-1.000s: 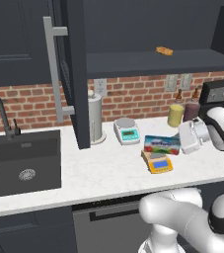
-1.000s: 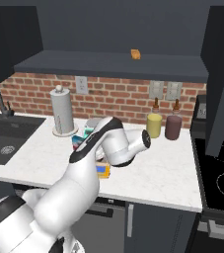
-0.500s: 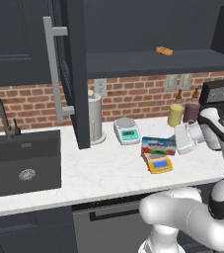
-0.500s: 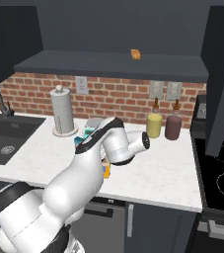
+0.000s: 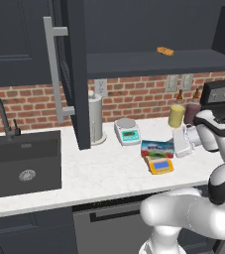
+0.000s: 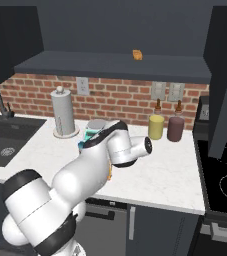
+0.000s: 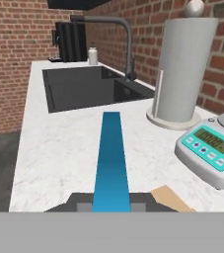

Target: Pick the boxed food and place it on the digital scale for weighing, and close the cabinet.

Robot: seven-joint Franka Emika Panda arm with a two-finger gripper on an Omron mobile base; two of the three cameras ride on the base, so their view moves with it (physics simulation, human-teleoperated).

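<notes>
My gripper is shut on the boxed food, a blue carton with a white label band, held on edge with its face toward the left base camera. In the hand view the boxed food runs as a narrow blue strip away from the gripper between the dark fingers. The orange-yellow digital scale lies on the counter just in front of and below the carton; its corner shows beside the strip. The cabinet door with its silver handle stands open.
A white-and-teal scale and a paper towel roll stand left of the carton. A yellow bottle and a maroon bottle are behind the hand. The sink is at left, the stove at right. A small orange snack lies on the shelf.
The hand has shifted slightly left and down with the carton toward the orange-yellow scale. The grip stays shut; the cabinet door has not moved.
</notes>
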